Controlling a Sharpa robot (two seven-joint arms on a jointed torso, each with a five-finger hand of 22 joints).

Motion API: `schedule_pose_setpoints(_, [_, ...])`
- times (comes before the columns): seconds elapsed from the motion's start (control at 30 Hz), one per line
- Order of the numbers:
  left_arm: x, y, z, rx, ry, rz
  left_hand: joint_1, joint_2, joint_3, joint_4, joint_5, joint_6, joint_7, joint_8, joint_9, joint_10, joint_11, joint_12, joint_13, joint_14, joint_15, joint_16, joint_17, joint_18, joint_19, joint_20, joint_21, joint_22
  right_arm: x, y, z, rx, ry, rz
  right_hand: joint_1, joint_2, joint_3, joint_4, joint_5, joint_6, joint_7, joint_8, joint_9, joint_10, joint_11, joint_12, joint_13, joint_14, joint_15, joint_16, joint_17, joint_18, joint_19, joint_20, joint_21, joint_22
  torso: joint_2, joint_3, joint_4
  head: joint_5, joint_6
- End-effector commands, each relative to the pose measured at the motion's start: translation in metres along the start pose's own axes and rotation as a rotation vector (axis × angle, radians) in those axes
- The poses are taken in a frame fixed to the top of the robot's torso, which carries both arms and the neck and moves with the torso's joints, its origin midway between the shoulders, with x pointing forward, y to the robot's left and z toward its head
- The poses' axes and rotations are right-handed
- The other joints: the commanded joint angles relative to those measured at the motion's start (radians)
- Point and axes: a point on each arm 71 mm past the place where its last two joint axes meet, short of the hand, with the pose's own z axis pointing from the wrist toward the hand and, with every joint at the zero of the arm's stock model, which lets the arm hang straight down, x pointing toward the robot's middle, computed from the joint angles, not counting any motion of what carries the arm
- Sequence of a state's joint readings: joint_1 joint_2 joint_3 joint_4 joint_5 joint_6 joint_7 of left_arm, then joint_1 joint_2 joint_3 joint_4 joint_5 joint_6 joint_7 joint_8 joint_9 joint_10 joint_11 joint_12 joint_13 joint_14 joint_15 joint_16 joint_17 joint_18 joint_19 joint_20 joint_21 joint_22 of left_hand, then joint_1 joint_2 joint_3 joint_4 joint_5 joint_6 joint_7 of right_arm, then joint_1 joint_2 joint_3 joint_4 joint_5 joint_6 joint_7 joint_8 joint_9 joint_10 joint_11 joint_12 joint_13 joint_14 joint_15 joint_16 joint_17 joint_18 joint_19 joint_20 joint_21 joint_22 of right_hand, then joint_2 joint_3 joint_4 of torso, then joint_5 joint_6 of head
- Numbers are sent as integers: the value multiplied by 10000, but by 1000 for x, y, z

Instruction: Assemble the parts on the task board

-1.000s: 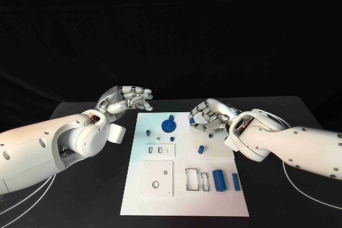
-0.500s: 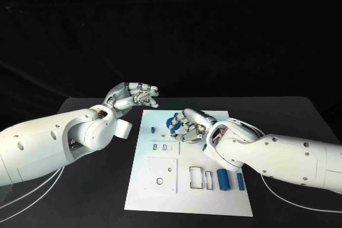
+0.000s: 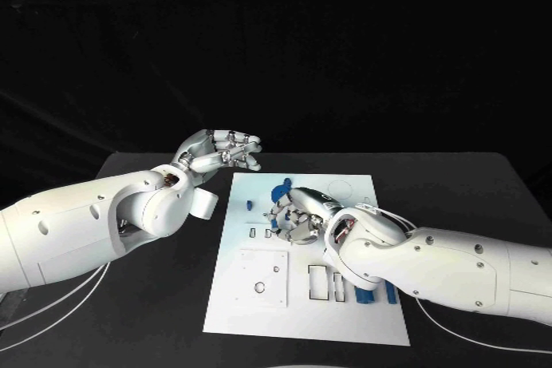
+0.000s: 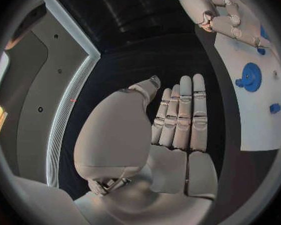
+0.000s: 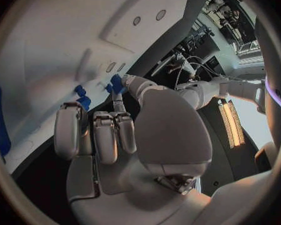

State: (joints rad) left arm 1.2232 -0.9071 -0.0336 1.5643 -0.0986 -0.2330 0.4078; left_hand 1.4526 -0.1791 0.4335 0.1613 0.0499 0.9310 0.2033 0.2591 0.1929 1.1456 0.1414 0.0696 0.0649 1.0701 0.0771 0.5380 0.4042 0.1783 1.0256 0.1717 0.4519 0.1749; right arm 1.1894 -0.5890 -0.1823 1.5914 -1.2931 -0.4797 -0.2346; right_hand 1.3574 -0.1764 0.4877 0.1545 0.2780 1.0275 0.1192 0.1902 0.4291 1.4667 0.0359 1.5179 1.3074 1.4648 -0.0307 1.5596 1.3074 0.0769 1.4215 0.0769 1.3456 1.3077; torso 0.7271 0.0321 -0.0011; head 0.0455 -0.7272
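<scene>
parts: small blue pieces on the task board point(image 3: 345, 320). A blue gear point(image 3: 280, 194) stands near the board's far end, just beside the right hand. A small blue peg point(image 3: 247, 206) lies near the board's left edge. Two blue cylinders point(image 3: 366, 294) at the board's right side are partly hidden by the right forearm.
handling: judged from their look, the pieces are stiff moulded plastic, light and smooth, likely to skid on the board or slip from metal fingertips. The gear is best taken by its rim or hub from above; the cylinders across the barrel at mid-length.
task board: white plate lying lengthwise in the middle of the black tabletop point(image 3: 460, 184), with rectangular cut-outs and a square plate with a hole in its near half.
right hand point(image 3: 301, 216): well above the board's far half, fingers curled downward close to the gear. The right wrist view shows a small blue piece point(image 5: 116, 83) at the tip of one finger point(image 5: 118, 105); whether it is pinched or only touched I cannot tell.
left hand point(image 3: 221, 152): raised off the board's far left corner, fingers curled in the head view but lying straight and together in the left wrist view, holding nothing.
stage: judged early; most pieces lie loose.
</scene>
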Motion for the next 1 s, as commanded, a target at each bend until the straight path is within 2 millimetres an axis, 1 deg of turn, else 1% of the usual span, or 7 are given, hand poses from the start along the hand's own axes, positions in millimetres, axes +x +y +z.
schedule_pose_setpoints(0.03, [3,0,0,43,229,-79,-52,15,62,17,7,-15,21,-57,1,-31,-2,-48,15,-72,-6,58,10,19,-86,-17,37,-4,3,0,0,84,22,-500,-94,-3,35,-47,6,132,-110,239,383,661,-74,-3,2082,1006,-60,47,2381,-104,-21,-48,-10,419,-2,2,15,12,-50])
schedule_pose_setpoints(0.23, [3,0,0,36,227,-78,-52,15,62,17,7,-15,21,-57,1,-31,-2,-48,15,-72,-6,58,10,19,-86,-17,37,-4,6,0,1,117,54,-631,-144,-57,29,-58,4,134,-115,251,396,681,-77,23,2110,1011,-65,52,2402,-106,-14,-53,-7,427,-12,-2,0,30,-78])
schedule_pose_setpoints(0.47, [3,-1,-1,21,247,-88,-52,15,62,17,7,-15,21,-57,1,-31,-2,-48,15,-72,-6,58,10,19,-86,-17,37,-4,10,-2,3,160,82,-801,-169,-150,29,-110,6,126,-121,261,410,671,-85,8,2095,1008,-71,48,2386,-104,-15,-59,-16,424,4,-6,11,22,-113])
schedule_pose_setpoints(0.6, [2,-1,-1,14,250,-89,-52,15,62,17,7,-15,21,-57,1,-31,-2,-48,15,-72,-6,58,10,19,-86,-17,37,-4,12,-4,4,213,106,-896,-182,-186,28,-126,6,120,-119,262,414,668,-85,4,2091,1007,-73,47,2381,-103,-16,-61,-21,422,-12,-15,18,15,-142])
schedule_pose_setpoints(1.0, [3,-1,-2,8,271,-98,-52,15,62,17,7,-15,21,-57,1,-31,-2,-48,15,-72,-6,58,10,19,-86,-17,37,-4,15,-3,6,211,193,-968,-218,-263,23,-153,5,104,-112,261,420,672,-80,9,2098,1006,-73,46,2379,-104,-14,-64,-24,425,-18,-9,9,46,-168])
